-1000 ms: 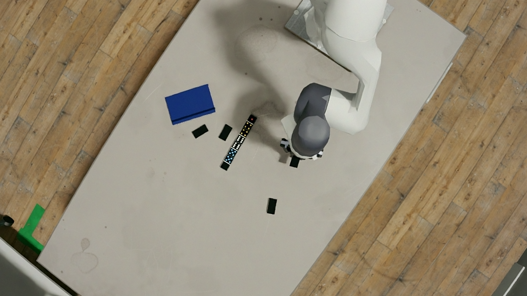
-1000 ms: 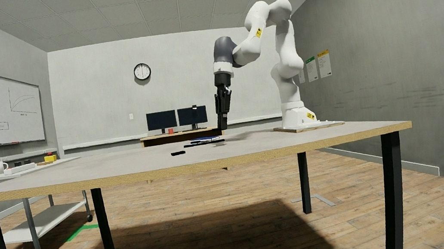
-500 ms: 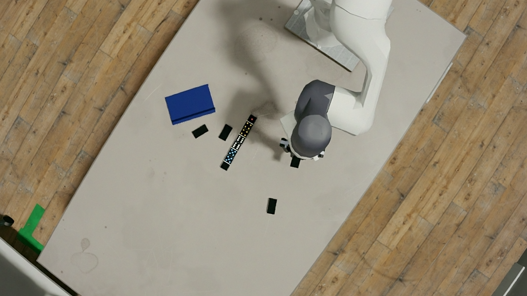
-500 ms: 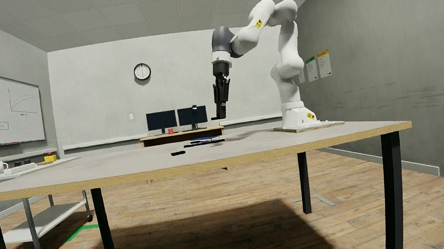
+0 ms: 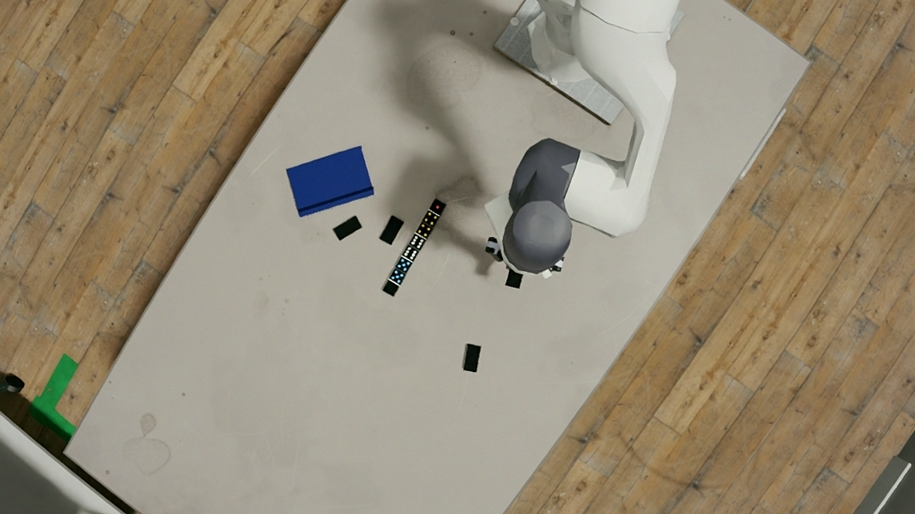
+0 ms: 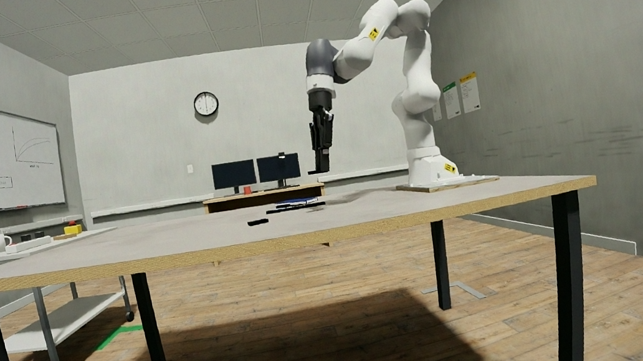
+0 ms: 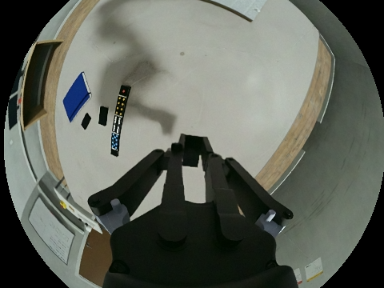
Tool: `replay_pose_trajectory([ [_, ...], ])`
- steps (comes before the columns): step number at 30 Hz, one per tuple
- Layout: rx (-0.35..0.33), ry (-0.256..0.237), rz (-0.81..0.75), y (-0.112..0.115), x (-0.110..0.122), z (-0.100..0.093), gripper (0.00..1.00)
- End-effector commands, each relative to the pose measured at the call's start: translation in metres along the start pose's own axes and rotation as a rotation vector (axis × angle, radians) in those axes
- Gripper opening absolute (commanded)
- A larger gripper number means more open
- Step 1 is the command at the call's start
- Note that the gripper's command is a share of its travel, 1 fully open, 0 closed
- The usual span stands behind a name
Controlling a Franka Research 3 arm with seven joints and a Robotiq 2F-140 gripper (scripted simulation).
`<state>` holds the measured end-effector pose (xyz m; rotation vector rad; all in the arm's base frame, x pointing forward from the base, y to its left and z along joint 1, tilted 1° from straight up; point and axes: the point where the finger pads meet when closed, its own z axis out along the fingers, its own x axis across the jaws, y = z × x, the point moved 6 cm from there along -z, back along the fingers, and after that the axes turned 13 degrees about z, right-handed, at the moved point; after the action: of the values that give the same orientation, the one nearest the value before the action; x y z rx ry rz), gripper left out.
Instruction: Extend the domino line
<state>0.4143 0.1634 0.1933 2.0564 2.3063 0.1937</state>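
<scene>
Grips a black domino (image 5: 513,281) (image 6: 316,172) (image 7: 191,161) in the nearly closed tool (image 5: 520,266) (image 6: 323,167) (image 7: 193,142). From outside, hangs plainly above the surface (image 5: 277,332) (image 6: 180,239) (image 7: 240,80). From top and wrist, shows coloured pips along the line (image 5: 413,248) (image 6: 294,208) (image 7: 117,125), unreadable from outside.

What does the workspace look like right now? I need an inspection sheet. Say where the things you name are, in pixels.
Surface: grey table (image 5: 256,340) (image 6: 152,241) (image 7: 240,100), faintly stained and scratched.
Job's things: domino line (image 5: 413,247) (image 6: 283,210) (image 7: 117,124), ends blank and one red pip; three loose dominoes, plain side up: nearer the book (image 5: 346,228) (image 7: 86,121), nearer the line (image 5: 391,229) (image 7: 103,116), far one (image 5: 471,357) (image 6: 257,221).
Clutter: blue book (image 5: 329,180) (image 6: 296,201) (image 7: 77,98).
Grippers: pincer (image 5: 518,269) (image 6: 326,166) (image 7: 193,142) shut on a raised domino (image 5: 514,280) (image 6: 315,171) (image 7: 190,161); its pips unreadable.
Cables: nothing seen.
Surroundings: white cart (image 6: 65,322), wall clock (image 6: 206,104), two monitors.
</scene>
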Motion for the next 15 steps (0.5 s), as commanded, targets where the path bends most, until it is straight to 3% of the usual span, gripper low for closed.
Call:
replay_pose_trajectory([
  [1, 0.041, 0.064, 0.087, 0.001, -0.004, 0.001, 0.23],
  [4, 0.127, 0.210, 0.316, 0.004, -0.016, 0.003, 0.23],
  [5, 0.141, 0.241, 0.370, 0.004, -0.019, 0.004, 0.23],
  [7, 0.141, 0.241, 0.370, 0.004, -0.019, 0.004, 0.23],
  [8, 0.181, 0.317, 0.499, 0.004, -0.025, 0.005, 0.23],
  [15, 0.280, 0.518, 0.876, -0.002, -0.047, 0.016, 0.23],
])
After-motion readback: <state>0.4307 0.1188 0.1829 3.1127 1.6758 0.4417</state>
